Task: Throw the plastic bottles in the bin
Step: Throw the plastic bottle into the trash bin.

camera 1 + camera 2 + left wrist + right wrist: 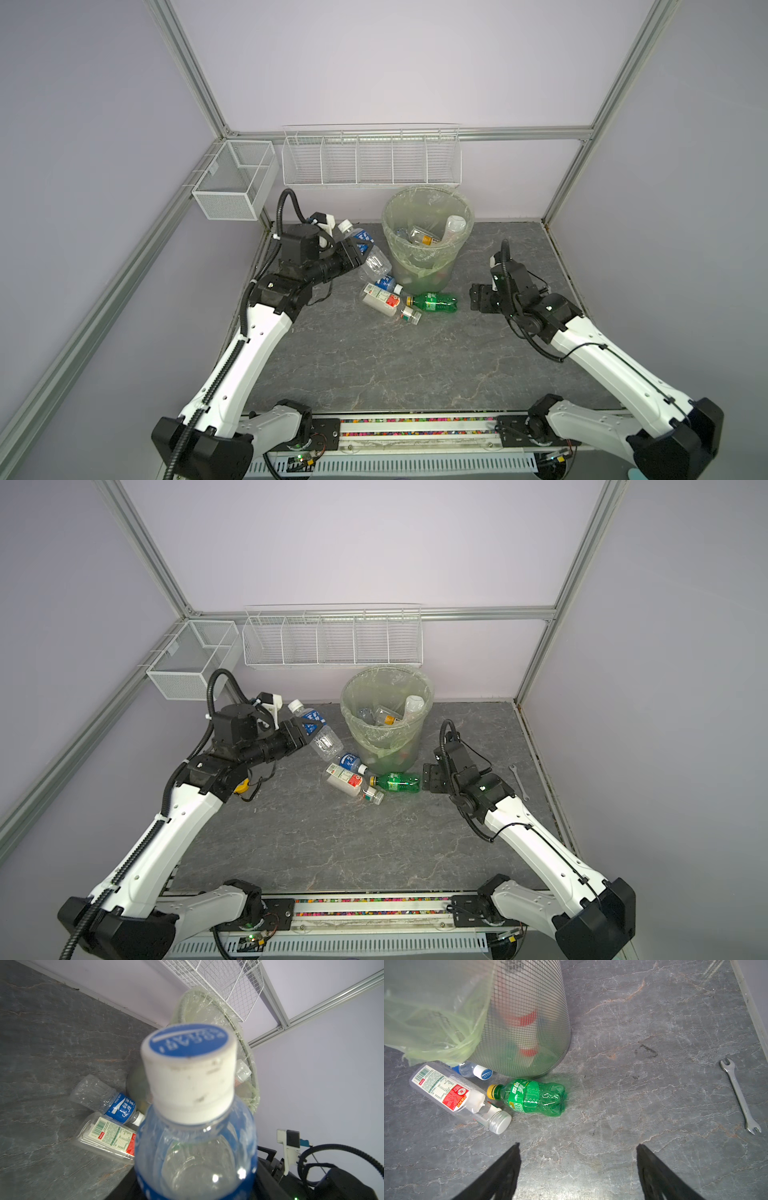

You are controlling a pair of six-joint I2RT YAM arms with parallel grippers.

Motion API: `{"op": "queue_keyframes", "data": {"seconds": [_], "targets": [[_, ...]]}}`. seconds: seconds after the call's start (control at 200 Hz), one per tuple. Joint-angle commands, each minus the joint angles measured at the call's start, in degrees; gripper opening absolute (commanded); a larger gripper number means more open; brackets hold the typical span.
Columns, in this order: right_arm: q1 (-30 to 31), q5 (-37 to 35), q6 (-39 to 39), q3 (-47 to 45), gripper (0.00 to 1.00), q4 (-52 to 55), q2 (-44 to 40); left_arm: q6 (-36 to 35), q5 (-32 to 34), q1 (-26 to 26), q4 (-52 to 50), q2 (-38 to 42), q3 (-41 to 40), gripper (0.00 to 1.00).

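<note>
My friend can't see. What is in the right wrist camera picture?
A green bottle lies on its side beside the bin, ahead of the open right gripper. A clear red-labelled bottle and a white-capped bottle lie near it; a wrench lies apart.

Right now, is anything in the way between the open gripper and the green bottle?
No. Only bare table lies between the right gripper and the green bottle. The wrench lies off to one side, and the bin stands beyond the bottle.
</note>
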State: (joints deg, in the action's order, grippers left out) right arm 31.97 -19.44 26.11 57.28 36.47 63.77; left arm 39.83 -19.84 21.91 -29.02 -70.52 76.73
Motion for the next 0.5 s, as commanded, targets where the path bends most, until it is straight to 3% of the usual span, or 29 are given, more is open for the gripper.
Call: {"op": "queue_keyframes", "data": {"seconds": [0.0,0.275,0.285,0.3,0.315,0.395,0.495], "targets": [[-0.06,-0.13,-0.41,-1.44,0.88,-0.93,-0.74,-2.29,0.58,2.77,-3.54,-5.9,11.02,0.6],[-0.07,0.28,0.12,-1.24,0.88,-0.3,-1.8,-2.63,-2.52,6.03,-20.11,-35.81,49.52,0.67],[-0.09,0.28,0.09,-1.21,0.88,-0.27,-1.87,-2.87,-2.67,6.04,-20.8,-36.61,50.81,0.74],[-0.13,0.28,0.16,-1.13,0.88,-0.1,-2.0,-3.17,-2.73,6.08,-21.74,-38.06,52.9,0.94],[-0.13,0.31,0.26,-0.99,0.88,-0.01,-2.1,-3.43,-2.77,6.04,-22.65,-39.4,54.78,1.0],[-0.07,0.18,0.62,-1.07,0.88,0.53,-3.0,-4.91,-1.93,6.2,-26.24,-43.58,62.98,0.99],[-0.08,-0.24,0.79,-1.25,0.88,0.88,-4.42,-4.86,-3.17,6.21,-24.23,-43.1,64.49,0.99]]}}
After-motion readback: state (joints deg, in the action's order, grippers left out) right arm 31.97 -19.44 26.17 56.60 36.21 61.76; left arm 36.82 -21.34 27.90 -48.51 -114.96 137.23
